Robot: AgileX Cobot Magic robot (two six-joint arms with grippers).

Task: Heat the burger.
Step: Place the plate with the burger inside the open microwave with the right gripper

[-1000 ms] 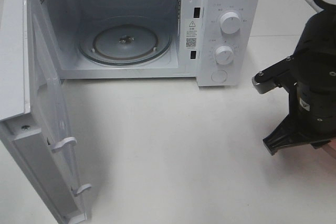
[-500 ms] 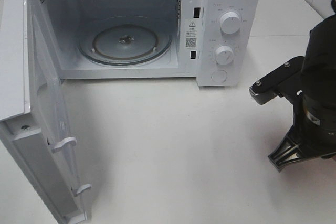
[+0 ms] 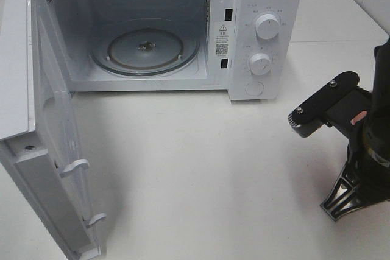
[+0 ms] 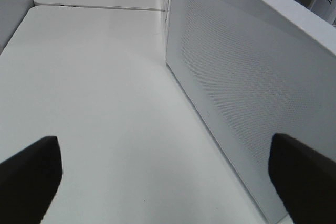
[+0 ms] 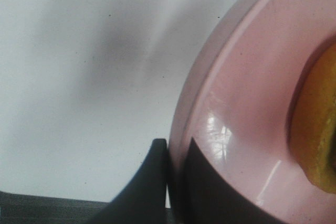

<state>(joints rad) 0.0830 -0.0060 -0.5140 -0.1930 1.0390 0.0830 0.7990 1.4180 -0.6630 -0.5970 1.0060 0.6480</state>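
Pink plate (image 5: 236, 103) rim is pinched between the pressed-together fingers of the right pincer (image 5: 174, 153), and the burger (image 5: 315, 129) sits on that plate, its yellow-brown bun just showing at the edge of the right wrist view. The overhead view shows just a sliver of the plate; only the right arm (image 3: 365, 144) appears, at the far right of the bench (image 3: 201, 168), well apart from the microwave (image 3: 262, 4). The door (image 3: 15, 59) stands wide open and the glass turntable (image 3: 145, 47) is bare. The left pincer (image 4: 163, 150) is spread and holds nothing, hovering beside a white perforated panel.

The main risk is the grip: only a thin edge of a smooth, glossy rim is held, so the plate's weight could make it sag or twist, and the burger could slide off. A plate carried tilted could also clip the microwave's front frame going in, jolting it loose. A quick swing across the bench would worsen both.
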